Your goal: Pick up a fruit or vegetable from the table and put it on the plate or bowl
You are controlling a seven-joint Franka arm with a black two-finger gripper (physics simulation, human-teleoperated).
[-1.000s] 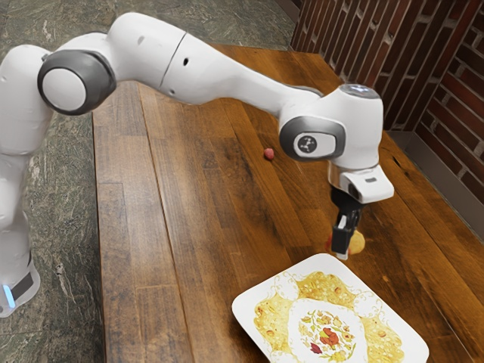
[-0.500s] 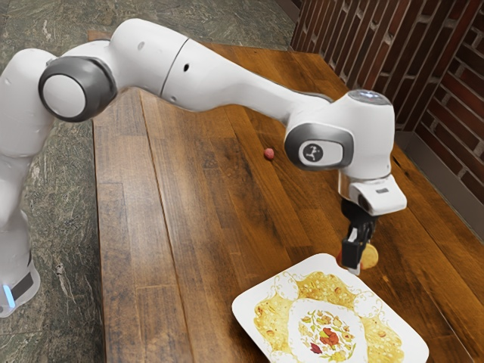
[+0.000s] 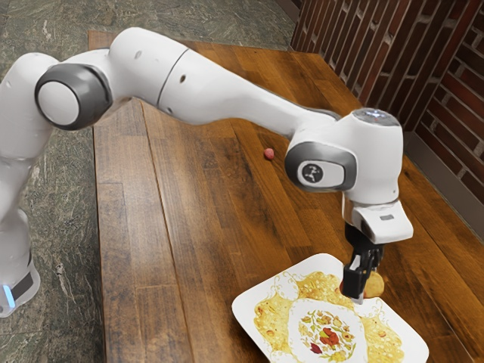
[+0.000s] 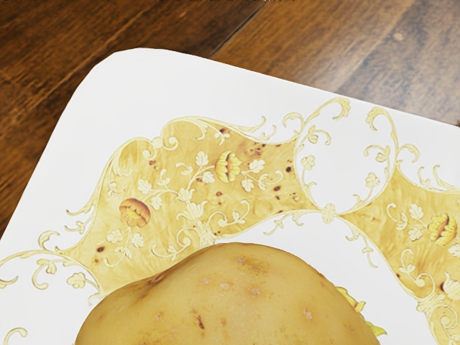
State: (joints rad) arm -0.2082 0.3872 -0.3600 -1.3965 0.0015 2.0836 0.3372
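Now tool [image 3: 355,293] gripping potato [image 3: 375,284] over plate [image 3: 253,310], seemingly airborne; earlier beside rim.

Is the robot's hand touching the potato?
Touching. The exterior view shows the gripper clamped on the potato, with its black finger flat against the potato's side, holding it just above the plate.

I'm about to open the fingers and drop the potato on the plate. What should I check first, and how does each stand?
1. Grip on potato: ok, the gripper is shut on it.
2. Potato over plate: ok, the wrist view shows the plate's pattern beneath it.
3. Centred on plate: not ok, it appears near the rim at the exterior view's right.
4. Height above plate: cannot tell.
5. Small red fruit out of the way: ok, it lies far off on the table.
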